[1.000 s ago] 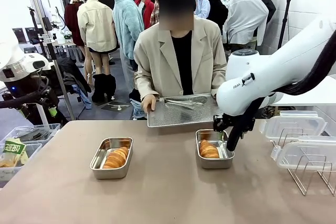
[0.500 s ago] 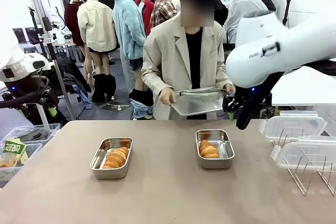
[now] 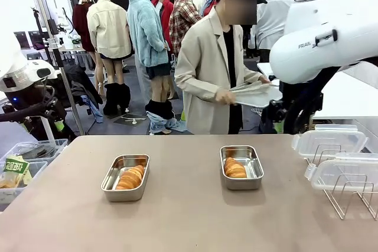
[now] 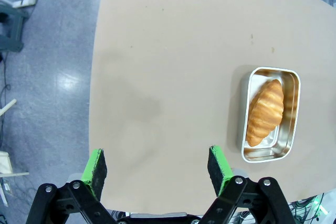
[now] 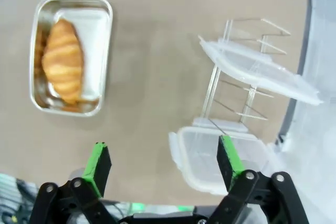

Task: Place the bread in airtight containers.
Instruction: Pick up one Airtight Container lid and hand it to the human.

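Observation:
Two steel airtight containers stand lidless on the tan table, the left one (image 3: pixel 125 177) and the right one (image 3: pixel 242 167). Each holds golden bread: a roll (image 3: pixel 131 177) in the left one, a roll in the right one. My right gripper (image 3: pixel 280 123) hangs raised over the right part of the table. In the right wrist view it (image 5: pixel 164 161) is open and empty, high above the table, with the container (image 5: pixel 71 53) and its bread (image 5: pixel 63 61) at upper left. My left gripper (image 4: pixel 157 166) is open and empty over the table's left edge, the left container (image 4: pixel 270 114) and bread (image 4: pixel 265 111) to its right.
Translucent lids (image 3: pixel 328 141) rest on a wire rack (image 3: pixel 348 196) at the table's right; the same lids (image 5: pixel 262 66) appear in the right wrist view. A person beyond the table, turned to the right, holds a flat metal tray (image 3: pixel 257 94). Bins (image 3: pixel 23 166) sit off the left edge.
My right gripper has risen from the right container and drawn back to the right, opening wider. The person lifted the flat tray off the table and turned away with it.

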### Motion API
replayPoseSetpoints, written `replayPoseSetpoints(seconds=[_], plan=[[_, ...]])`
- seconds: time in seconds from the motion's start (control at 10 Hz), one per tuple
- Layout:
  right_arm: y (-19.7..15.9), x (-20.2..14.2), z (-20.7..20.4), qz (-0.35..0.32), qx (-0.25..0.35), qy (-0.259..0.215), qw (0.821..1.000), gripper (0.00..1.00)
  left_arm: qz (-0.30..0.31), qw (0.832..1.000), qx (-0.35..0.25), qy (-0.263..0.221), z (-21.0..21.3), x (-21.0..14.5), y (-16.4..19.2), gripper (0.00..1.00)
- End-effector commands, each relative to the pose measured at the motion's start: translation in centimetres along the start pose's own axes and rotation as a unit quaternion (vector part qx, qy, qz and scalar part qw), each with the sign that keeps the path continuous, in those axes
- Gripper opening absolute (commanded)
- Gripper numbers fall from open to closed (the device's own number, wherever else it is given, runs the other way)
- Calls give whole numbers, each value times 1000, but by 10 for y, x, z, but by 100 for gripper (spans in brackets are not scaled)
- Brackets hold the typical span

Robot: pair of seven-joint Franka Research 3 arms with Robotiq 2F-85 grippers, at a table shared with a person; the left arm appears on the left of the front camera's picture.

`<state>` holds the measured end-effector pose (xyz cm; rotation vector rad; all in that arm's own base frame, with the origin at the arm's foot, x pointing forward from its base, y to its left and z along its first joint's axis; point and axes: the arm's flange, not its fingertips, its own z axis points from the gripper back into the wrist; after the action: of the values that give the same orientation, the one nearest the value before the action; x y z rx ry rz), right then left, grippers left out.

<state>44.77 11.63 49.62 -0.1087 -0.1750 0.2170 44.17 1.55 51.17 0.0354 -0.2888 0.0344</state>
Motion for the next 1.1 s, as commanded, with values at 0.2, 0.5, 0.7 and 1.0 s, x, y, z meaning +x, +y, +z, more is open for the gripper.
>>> replayPoseSetpoints(seconds=[0.2,0.5,0.7,1.0], plan=[[-65,-24,-1,64,2,38,997,100,0,1000,0,-5,1,1,0,100],[-86,-26,-13,81,22,43,996,100,0,1000,0,-5,1,1,0,100],[-87,-25,-7,74,11,44,996,100,0,1000,0,-5,1,1,0,100],[-87,-25,-7,74,11,44,996,100,0,1000,0,-5,1,1,0,100]])
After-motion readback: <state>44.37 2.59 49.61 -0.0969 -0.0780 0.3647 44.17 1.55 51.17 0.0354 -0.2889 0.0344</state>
